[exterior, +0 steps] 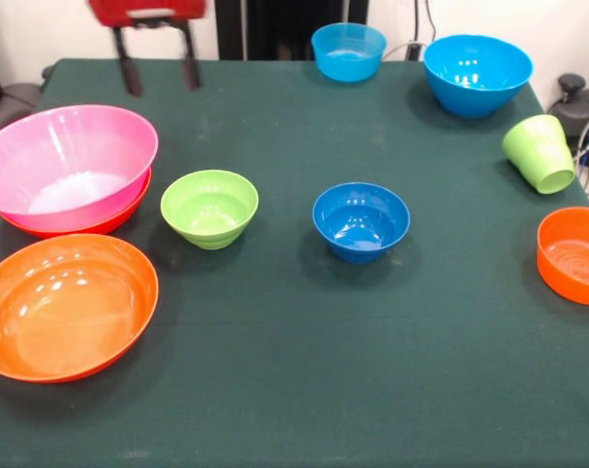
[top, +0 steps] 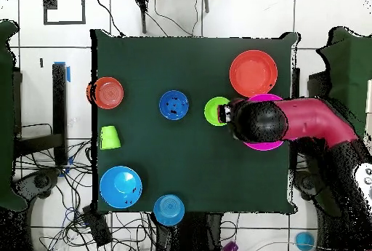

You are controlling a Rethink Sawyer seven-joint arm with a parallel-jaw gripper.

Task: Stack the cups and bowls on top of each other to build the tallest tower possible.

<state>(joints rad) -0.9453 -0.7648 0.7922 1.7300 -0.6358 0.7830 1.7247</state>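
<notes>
In the front view the gripper (exterior: 158,73) is hanging cut off at the top edge, fingers apart and gripping nothing, over the green bowl beside the pink bowl (exterior: 68,166) nesting in an orange bowl (exterior: 104,222), while overhead the arm (top: 290,121) is hiding most of that tower.

Dark green table (exterior: 275,390) with scattered bowls (exterior: 361,220) and cup (exterior: 539,153).

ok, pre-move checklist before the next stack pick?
1. Gripper empty and open: ok, hanging above the green bowl.
2. Tower base seated: ok, pink bowl nested in an orange bowl.
3. Next pick free: ok, green bowl upright, standing apart from its neighbours.
4. Green cup upright: not ok, it is tipped on its side.
5. Orange cup present: cannot tell, not seen in either view.
</notes>
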